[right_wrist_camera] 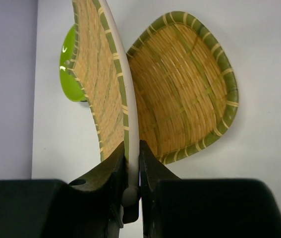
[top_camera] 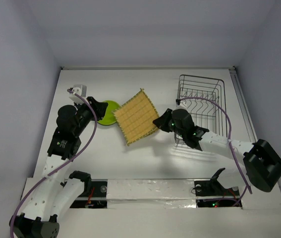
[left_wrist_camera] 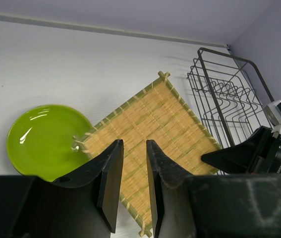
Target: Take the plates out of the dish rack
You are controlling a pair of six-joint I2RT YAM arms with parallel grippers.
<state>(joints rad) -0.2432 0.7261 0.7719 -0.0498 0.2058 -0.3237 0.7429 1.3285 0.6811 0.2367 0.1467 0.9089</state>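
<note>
My right gripper (top_camera: pixel 158 122) is shut on the rim of a squarish tan woven plate (top_camera: pixel 136 117) and holds it left of the dish rack (top_camera: pixel 201 99). In the right wrist view the held plate (right_wrist_camera: pixel 111 74) stands edge-on between the fingers (right_wrist_camera: pixel 132 147), and a second woven plate (right_wrist_camera: pixel 185 94) lies beyond it. A lime green plate (top_camera: pixel 109 113) lies flat to the left, partly under the woven plate's corner. My left gripper (top_camera: pixel 94 106) hovers over it, slightly open and empty (left_wrist_camera: pixel 133 145). No plates show in the rack (left_wrist_camera: pixel 224 94).
The dish rack stands at the back right near the right wall. White walls close the table at the back and both sides. The right arm's purple cable (top_camera: pixel 224 116) arcs over the rack.
</note>
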